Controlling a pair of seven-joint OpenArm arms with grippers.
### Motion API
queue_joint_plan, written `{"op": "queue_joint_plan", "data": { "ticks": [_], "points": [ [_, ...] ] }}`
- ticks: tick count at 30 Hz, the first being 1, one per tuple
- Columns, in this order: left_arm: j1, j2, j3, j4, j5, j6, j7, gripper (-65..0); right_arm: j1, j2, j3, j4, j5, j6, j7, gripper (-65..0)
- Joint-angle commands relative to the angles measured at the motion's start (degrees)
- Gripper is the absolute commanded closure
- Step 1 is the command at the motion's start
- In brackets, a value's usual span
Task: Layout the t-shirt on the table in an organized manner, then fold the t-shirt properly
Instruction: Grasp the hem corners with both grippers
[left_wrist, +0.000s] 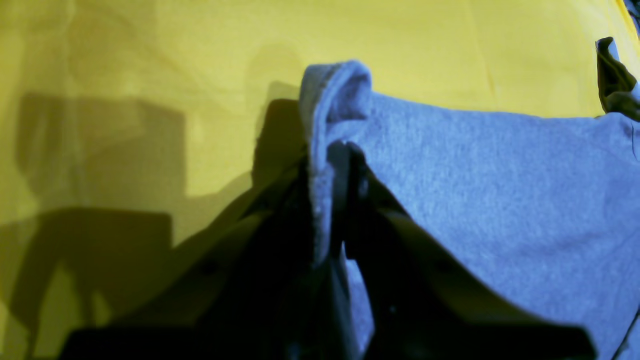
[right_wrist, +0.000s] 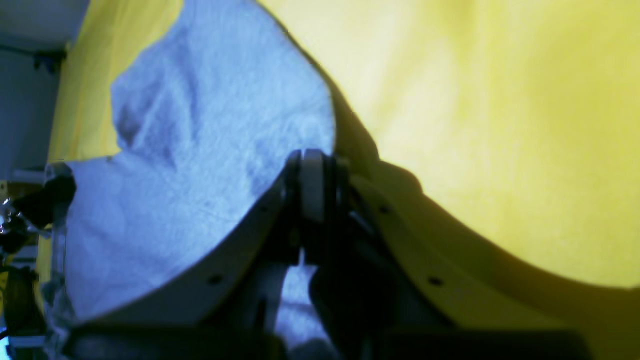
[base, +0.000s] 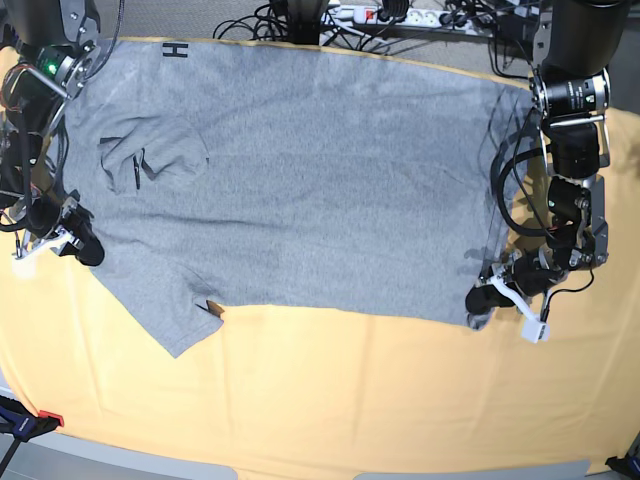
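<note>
t-shirt (base: 320, 180): spread flat across the far half of the table (base: 330, 400).
Left claw (left_wrist: 340, 150): clamped on the shirt's edge.
Right claw (right_wrist: 312, 160): pinched on the opposite edge.

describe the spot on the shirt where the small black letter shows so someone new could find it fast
Start with the table under its yellow-orange cloth, where the grey t-shirt lies spread wide across the far half. Follow the shirt's far edge toward the base view's left corner, near the dark arm there. A small black letter H sits right at that edge, the only print showing on otherwise plain grey fabric.
</note>
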Motion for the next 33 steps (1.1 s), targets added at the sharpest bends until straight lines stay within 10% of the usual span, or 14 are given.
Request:
{"op": "queue_joint_plan", "data": {
  "ticks": [1, 33],
  "points": [
    [-1.3, -0.9, -0.2, 0.5, 0.2, 0.4, 0.3, 0.0, 1.5, 1.1, -0.1, 0.6, -2.2, 0.0, 2.3, 0.0],
    [-14.1, -0.9, 0.0, 0.5, 9.4, -1.8, -7.0, 0.0, 14.9, 1.6, -2.6, 0.5, -18.9, 0.0, 10.6, 0.0]
  ]
}}
